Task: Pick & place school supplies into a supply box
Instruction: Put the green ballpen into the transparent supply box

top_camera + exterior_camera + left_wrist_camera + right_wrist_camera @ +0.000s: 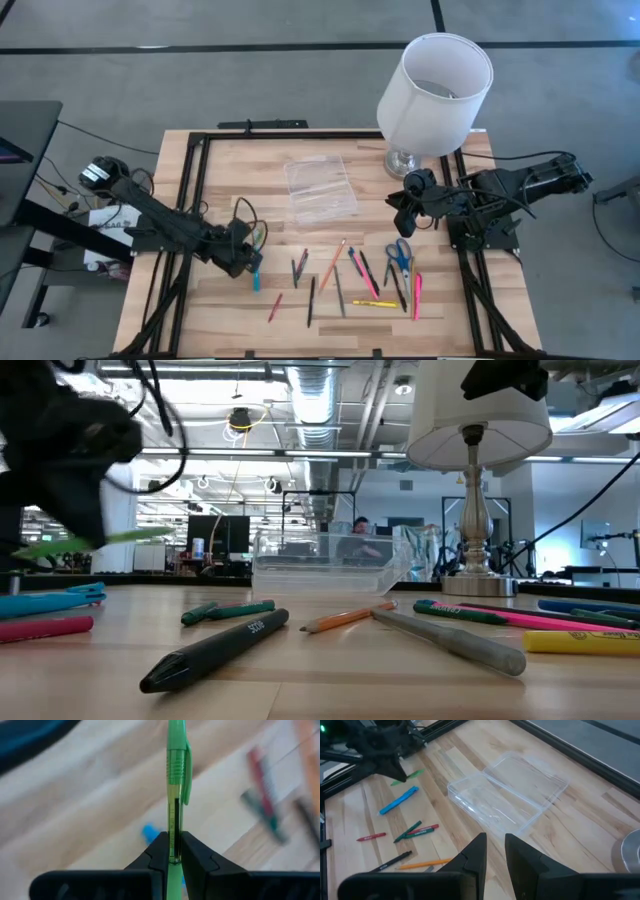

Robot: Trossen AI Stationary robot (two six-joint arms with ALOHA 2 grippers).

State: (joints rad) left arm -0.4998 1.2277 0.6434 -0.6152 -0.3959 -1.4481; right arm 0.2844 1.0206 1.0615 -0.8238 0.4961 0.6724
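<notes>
Left gripper (170, 851) clamped on green pen (176, 780), lifted above the desk (220, 310) over the blue marker (256, 279), left of the clear supply box (320, 188); right gripper (492, 851) slightly apart, empty, hovering beside the box

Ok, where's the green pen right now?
The green pen is clamped in the left gripper, lifted off the table on its left side, above the blue pen and short of the supply box.
</notes>
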